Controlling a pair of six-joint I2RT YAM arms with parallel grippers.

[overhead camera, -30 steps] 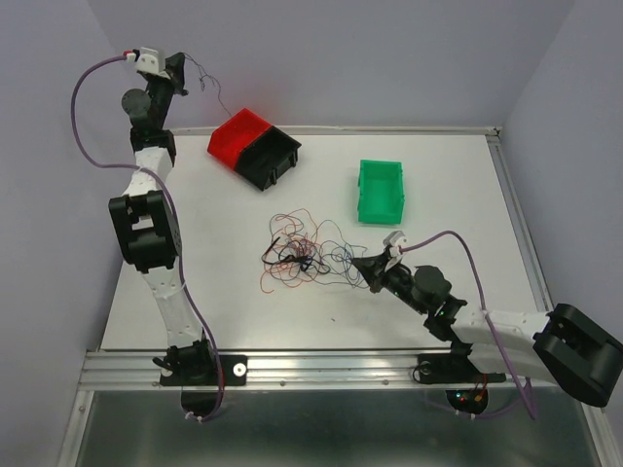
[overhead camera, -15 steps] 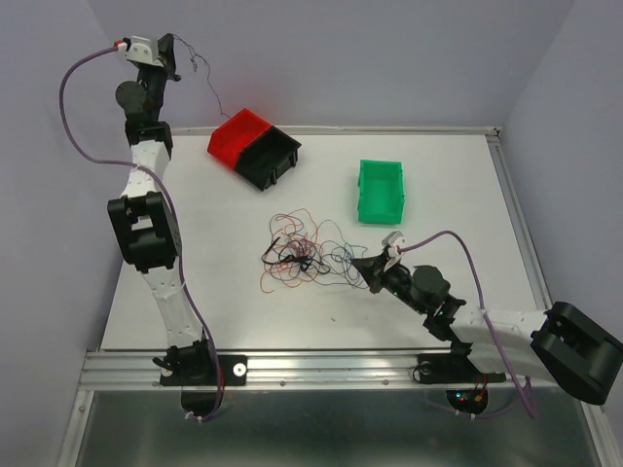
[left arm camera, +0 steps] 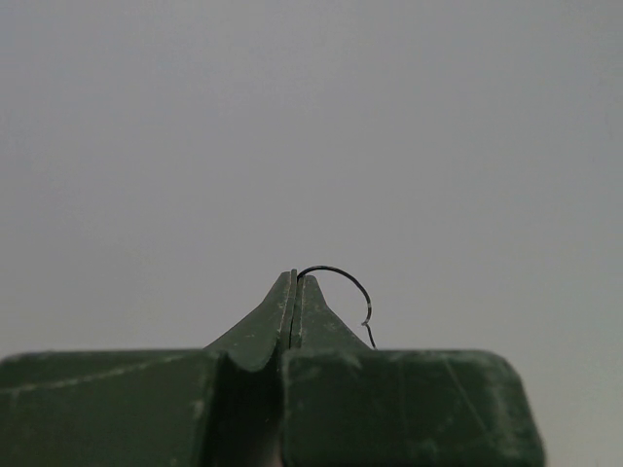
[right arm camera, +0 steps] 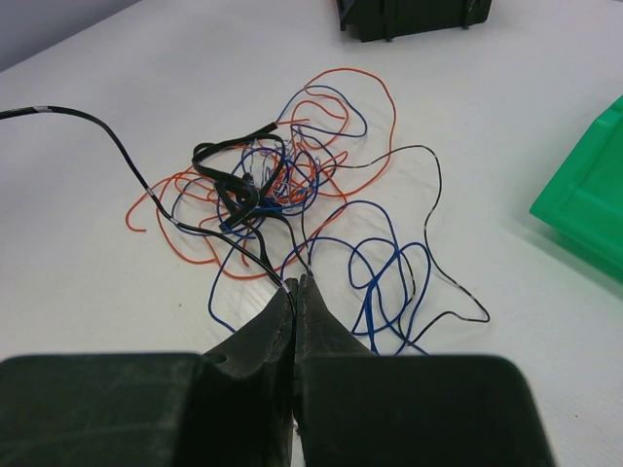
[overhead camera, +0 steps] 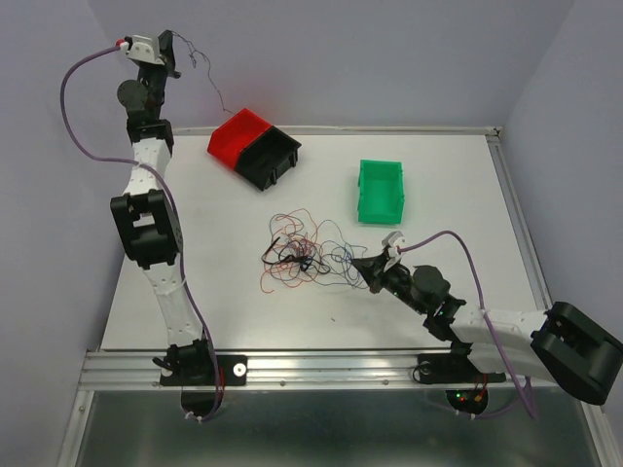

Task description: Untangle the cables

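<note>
A tangle of thin red, orange, blue and black cables [overhead camera: 302,255] lies in the middle of the table; it fills the right wrist view [right arm camera: 292,195]. My left gripper [overhead camera: 176,51] is raised high at the far left and shut on a thin black cable [left arm camera: 341,277] that hangs down toward the red and black bin [overhead camera: 251,146]. My right gripper [overhead camera: 364,269] is low at the right edge of the tangle, shut on a black cable [right arm camera: 234,248] at its tips [right arm camera: 296,280].
A green bin [overhead camera: 381,191] stands at the back right, its corner showing in the right wrist view [right arm camera: 584,199]. The table's back edge runs behind the bins, with lilac walls all round.
My left gripper has risen a little and swung left with the black cable. The right arm and the tangle have barely moved.
</note>
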